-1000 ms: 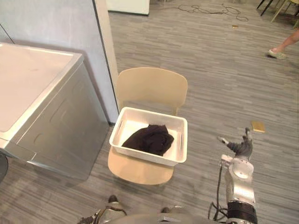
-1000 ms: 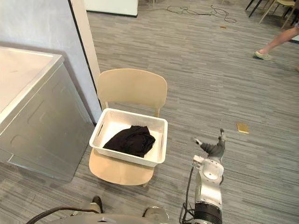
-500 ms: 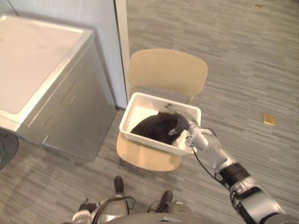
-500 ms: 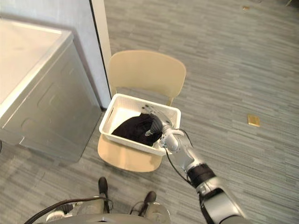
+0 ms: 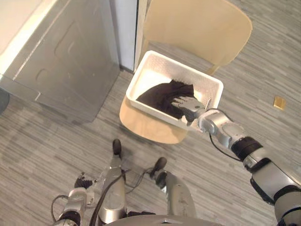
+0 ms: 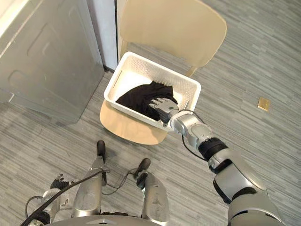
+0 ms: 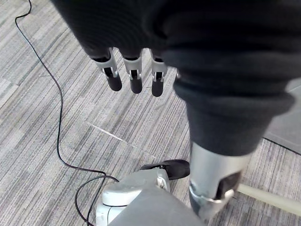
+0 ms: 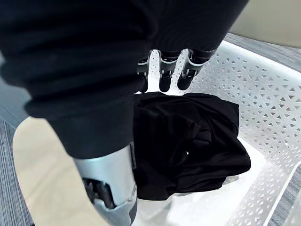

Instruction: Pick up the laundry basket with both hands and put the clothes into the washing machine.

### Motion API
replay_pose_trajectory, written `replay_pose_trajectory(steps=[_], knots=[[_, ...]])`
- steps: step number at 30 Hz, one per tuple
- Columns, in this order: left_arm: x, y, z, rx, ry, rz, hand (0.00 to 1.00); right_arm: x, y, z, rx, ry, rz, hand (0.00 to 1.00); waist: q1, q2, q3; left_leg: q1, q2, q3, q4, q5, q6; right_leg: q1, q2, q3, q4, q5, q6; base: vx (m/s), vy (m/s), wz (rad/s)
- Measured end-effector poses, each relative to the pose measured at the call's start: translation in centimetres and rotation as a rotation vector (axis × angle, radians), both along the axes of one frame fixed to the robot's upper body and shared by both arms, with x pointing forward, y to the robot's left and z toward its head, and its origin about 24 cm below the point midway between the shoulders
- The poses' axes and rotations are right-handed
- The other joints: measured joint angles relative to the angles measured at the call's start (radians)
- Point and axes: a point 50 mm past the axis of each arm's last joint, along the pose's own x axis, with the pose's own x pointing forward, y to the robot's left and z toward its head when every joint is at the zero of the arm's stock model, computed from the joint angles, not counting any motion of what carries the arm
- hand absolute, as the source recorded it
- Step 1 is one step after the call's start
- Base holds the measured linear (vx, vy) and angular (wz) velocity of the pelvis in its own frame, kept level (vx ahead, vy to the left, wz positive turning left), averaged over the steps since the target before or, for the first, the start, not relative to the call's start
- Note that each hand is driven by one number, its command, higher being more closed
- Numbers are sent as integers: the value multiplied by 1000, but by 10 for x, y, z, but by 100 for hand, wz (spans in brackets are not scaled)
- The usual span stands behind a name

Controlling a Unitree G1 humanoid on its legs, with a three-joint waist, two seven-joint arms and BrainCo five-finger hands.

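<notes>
A white perforated laundry basket sits on the seat of a pale wooden chair. A heap of black clothes lies inside it. My right hand reaches over the basket's near right rim, open, its straight fingers just above the black clothes without gripping them. The basket's mesh wall rises beyond the fingers. My left hand hangs low at my left side over the floor, open and holding nothing, far from the basket.
The grey washing machine stands left of the chair, against a white wall edge. A small tan block lies on the grey plank floor to the right. Open floor surrounds the chair's front and right.
The view has tilted down and closer. My right hand went from out on the right to the basket, and now rests lower at its near right rim. My left arm has come into view.
</notes>
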Motion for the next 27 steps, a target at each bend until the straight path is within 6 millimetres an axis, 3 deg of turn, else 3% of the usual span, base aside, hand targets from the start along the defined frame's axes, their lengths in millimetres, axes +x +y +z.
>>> replay_pose_trajectory(steps=[10,16,27], knots=[[7,26,12,58,-55,96,0,15,-29,34,124,-170,-174,0,27,-25,20,-126,6,-80,0,38,0,-95,-7,-50,58,-27,-5,-20,-64,18],[10,28,14,51,-70,140,0,27,-31,57,201,-252,-232,0,31,-48,31,-182,18,-91,-1,51,-1,-139,10,-49,43,-22,-11,2,-70,-1],[35,24,25,16,-152,163,0,40,-39,75,311,-307,-354,0,21,-71,43,-265,37,-121,5,64,-18,-187,47,-71,-3,-7,-18,22,-81,-1]])
